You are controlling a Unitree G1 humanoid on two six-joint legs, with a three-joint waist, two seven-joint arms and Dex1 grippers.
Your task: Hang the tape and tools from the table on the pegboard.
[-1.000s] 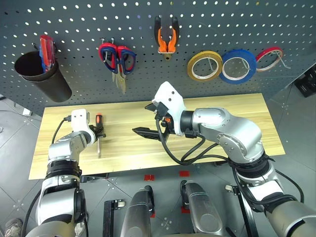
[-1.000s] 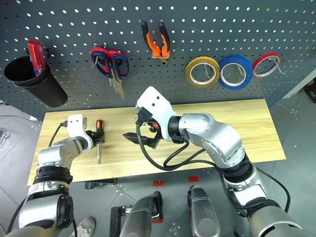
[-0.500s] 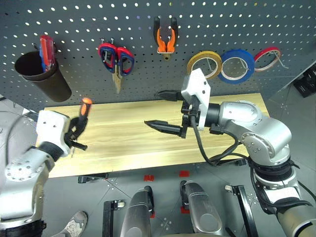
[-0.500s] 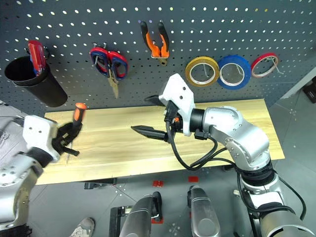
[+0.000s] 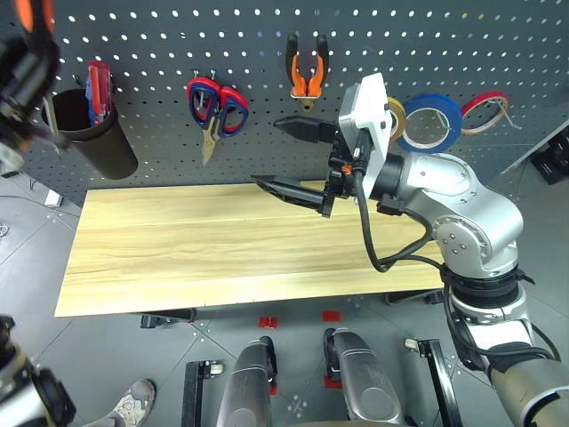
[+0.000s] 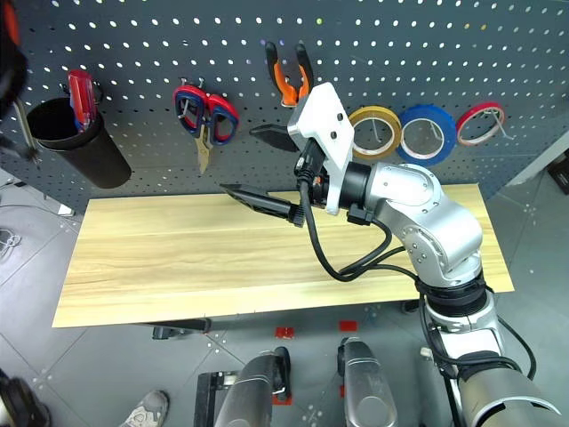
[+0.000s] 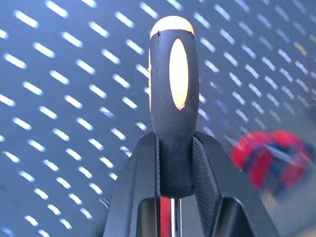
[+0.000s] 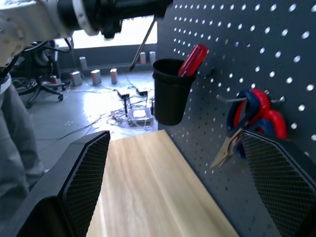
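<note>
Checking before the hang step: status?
Left gripper shut on screwdriver, raised beside the black cup. Right gripper open, empty. Nothing blocking the pegboard.

No text, label, brand, number or sign can be read anywhere: not on the pegboard [image 5: 178, 36], the desk [image 5: 222, 258], the tape rolls, the hanging tools, or the black cup [image 5: 93, 147].

Behind the table [image 5: 222, 258], the pegboard [image 5: 178, 89]. Hanging along it, left to right: a cup [image 5: 93, 147] holding a tool [image 5: 100, 89], scissors [image 5: 213, 107], pliers [image 5: 307, 71], three tape rolls [image 6: 427, 133]. Left gripper [image 7: 173, 168] up before the pegboard, above the cup; right gripper [image 5: 289, 160] over the table's back edge
</note>
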